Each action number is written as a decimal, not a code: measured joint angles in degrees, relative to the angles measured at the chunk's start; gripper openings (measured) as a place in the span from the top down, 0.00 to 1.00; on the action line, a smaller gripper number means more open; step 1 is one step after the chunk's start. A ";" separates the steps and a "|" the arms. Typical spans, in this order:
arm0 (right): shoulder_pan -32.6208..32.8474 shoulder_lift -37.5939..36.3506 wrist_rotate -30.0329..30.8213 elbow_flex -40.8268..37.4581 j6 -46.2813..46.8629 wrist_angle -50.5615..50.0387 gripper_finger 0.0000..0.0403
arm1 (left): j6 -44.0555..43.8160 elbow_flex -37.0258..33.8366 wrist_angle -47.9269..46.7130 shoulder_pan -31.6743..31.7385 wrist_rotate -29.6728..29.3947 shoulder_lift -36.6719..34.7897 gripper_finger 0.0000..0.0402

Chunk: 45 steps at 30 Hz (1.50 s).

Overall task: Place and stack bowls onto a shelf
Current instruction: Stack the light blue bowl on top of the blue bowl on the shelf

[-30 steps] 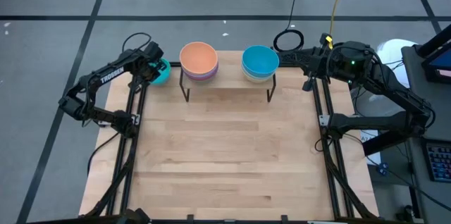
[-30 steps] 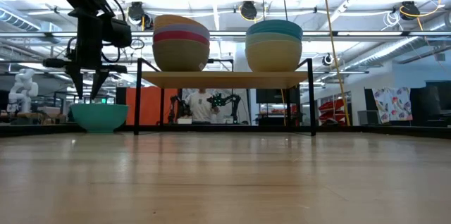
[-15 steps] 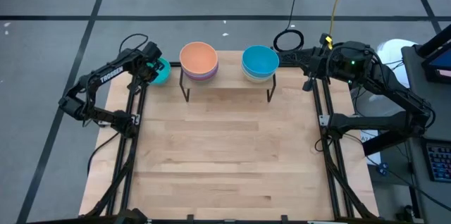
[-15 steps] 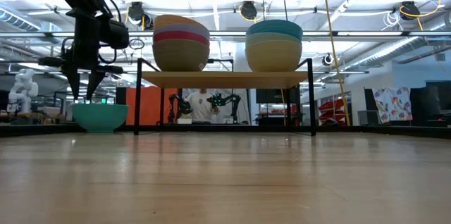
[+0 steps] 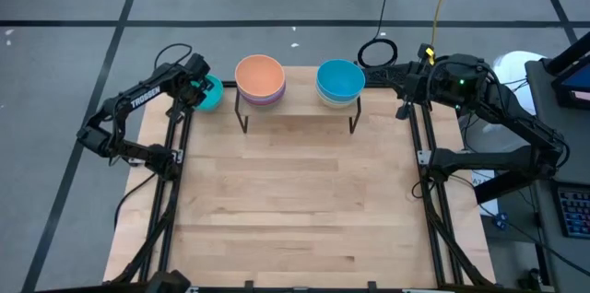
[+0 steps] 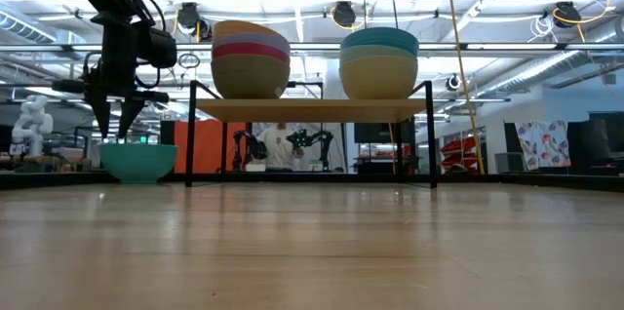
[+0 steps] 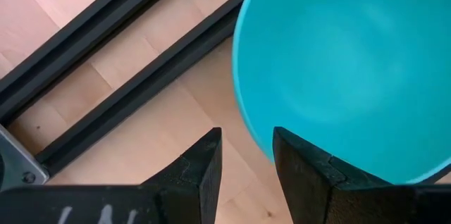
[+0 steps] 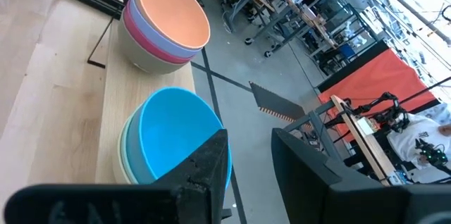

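- Pale wooden bench carries the shelf along its far edge, with two stacks on the plank: one topped by an orange bowl, the other by a blue bowl.
- One teal bowl sits on the bench just left of the shelf, upright with its mouth up; being round, it has no long axis.
- Left gripper hangs over that bowl's rim, jaws open astride the wall, likely lined up for a rim pinch.
- Right gripper waits beside the blue stack, jaws open and empty.
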 joint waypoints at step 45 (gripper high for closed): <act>-0.01 0.00 0.00 0.00 -0.59 0.04 0.75 | 13.40 -7.49 10.40 1.16 1.94 6.17 0.87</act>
